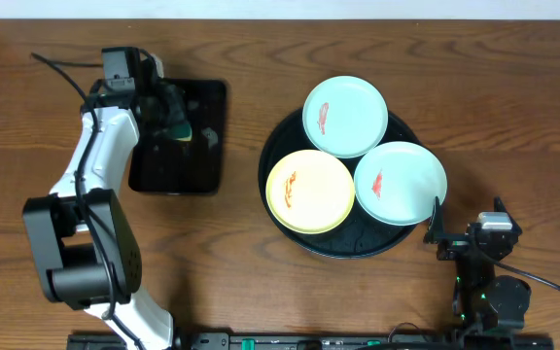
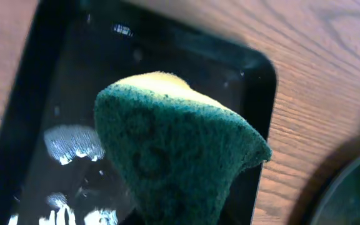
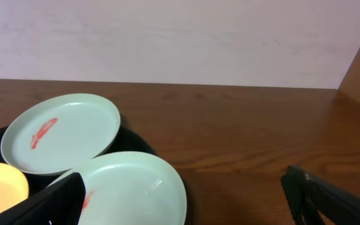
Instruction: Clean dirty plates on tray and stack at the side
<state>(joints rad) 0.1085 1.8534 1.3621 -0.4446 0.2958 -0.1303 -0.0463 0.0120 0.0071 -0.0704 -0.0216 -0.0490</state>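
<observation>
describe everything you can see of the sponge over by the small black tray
The sponge has a dark green scouring face, rough with darker blotches, over a pale yellow foam layer showing along its top edge. It is bowed into a wedge, as if squeezed, at the tip of the left gripper, whose fingers are hidden. It hangs over the glossy rectangular black tray; contact with it cannot be told.

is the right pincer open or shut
Open: the right pincer has its fingers wide apart, nothing gripped between them.
</observation>
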